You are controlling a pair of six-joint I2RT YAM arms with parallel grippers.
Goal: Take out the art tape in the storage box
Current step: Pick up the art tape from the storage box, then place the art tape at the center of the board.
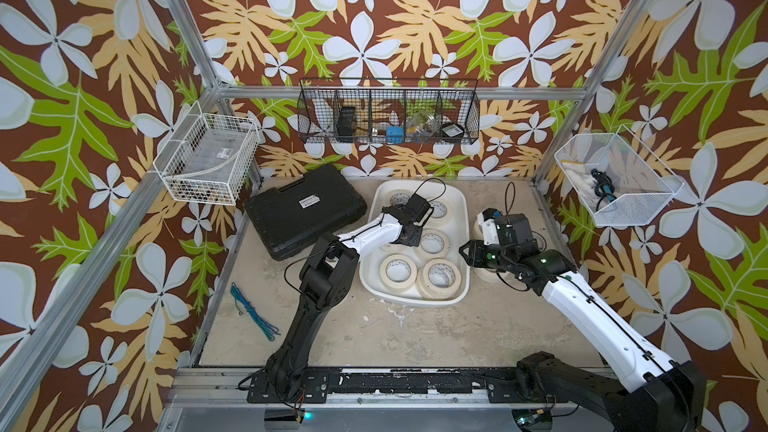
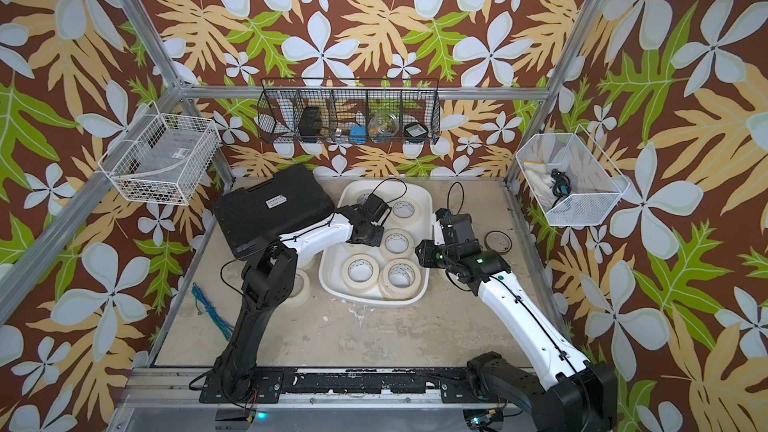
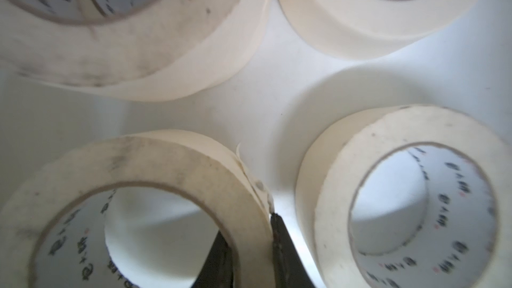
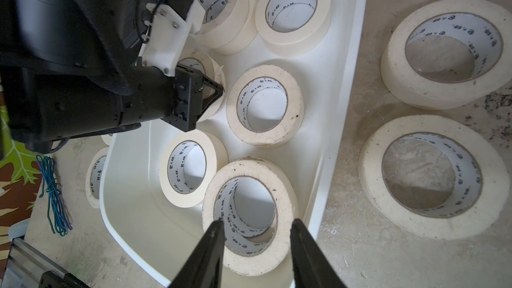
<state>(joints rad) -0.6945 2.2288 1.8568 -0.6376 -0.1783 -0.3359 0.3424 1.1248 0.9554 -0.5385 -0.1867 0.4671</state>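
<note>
The storage box (image 1: pixel 371 280), a shallow white tub, holds several cream art tape rolls (image 1: pixel 399 271) lying flat, with two stacked at its near right corner (image 1: pixel 440 278). My left gripper (image 3: pixel 252 245) reaches down into the box (image 4: pixel 340 106) and is shut on the wall of one roll (image 3: pixel 166 167), one finger inside the core and one outside. In the right wrist view that left gripper (image 4: pixel 220 90) shows pinched on the roll. My right gripper (image 4: pixel 257 223) hovers open above the stacked rolls (image 4: pixel 249 214), holding nothing. Two more rolls (image 4: pixel 443 51) (image 4: pixel 435 175) lie on the table right of the box.
A black hard case (image 1: pixel 303 209) lies left of the box, a blue-green cord (image 1: pixel 253 311) nearer the front left. A thin dark ring (image 2: pixel 498 241) sits at the right. Another roll (image 2: pixel 301 284) lies behind the left arm. Wire baskets (image 1: pixel 203 164) (image 1: pixel 615 180) (image 1: pixel 388 112) hang on the walls.
</note>
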